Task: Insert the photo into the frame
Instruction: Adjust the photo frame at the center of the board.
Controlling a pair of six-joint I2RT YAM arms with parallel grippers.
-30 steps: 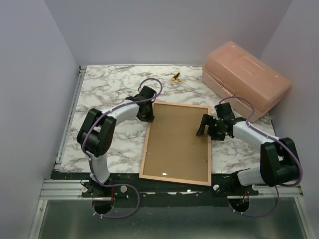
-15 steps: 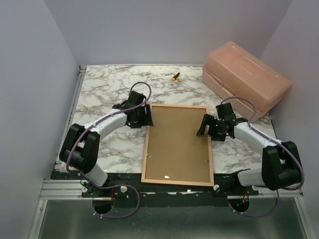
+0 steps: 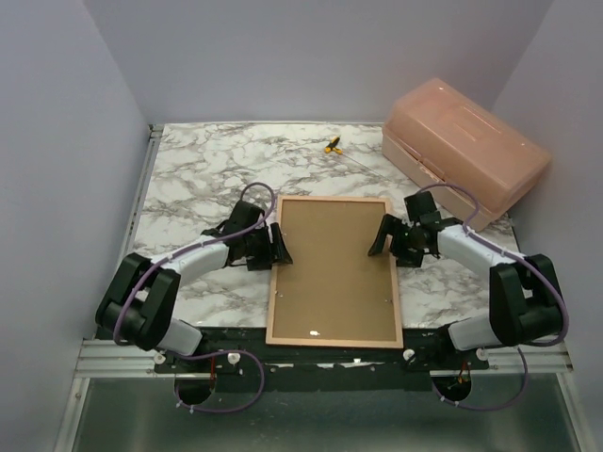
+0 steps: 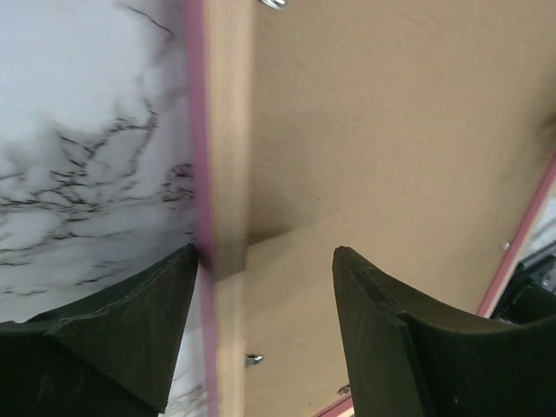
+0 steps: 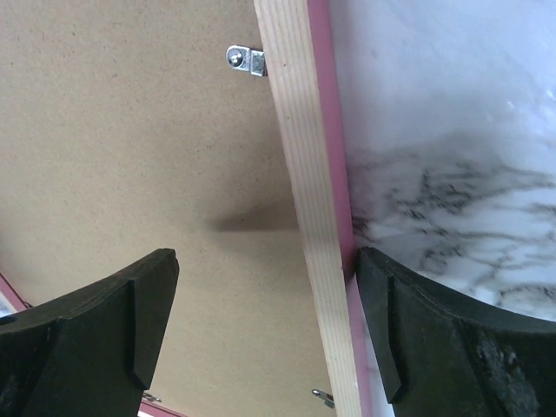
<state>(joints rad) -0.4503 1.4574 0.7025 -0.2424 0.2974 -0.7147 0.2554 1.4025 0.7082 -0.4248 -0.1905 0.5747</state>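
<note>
Marbled worktop (image 3: 193, 174) fills the floor of a pale-walled booth. On it, the left end effector (image 4: 265, 252) stands with its jaws apart, straddling the left rail of the frame (image 4: 228, 130). One finger is over the marble just beside the pink outer edge, and the other is over the brown backing board (image 3: 332, 273). It grips nothing.

The right end effector (image 5: 265, 261) mirrors this on the right rail. It is also open, with one finger outside the pink edge and one above the board, near a small metal clip (image 5: 246, 59).

The frame lies face down between the two arms with its wood-coloured back up and the board seated inside it. That placement probably lets each arm steady or square a rail from its own side.

The photo is nowhere in view, and whether it sits beneath the board cannot be told. A salmon box (image 3: 466, 151) rests at the far right, well apart.
</note>
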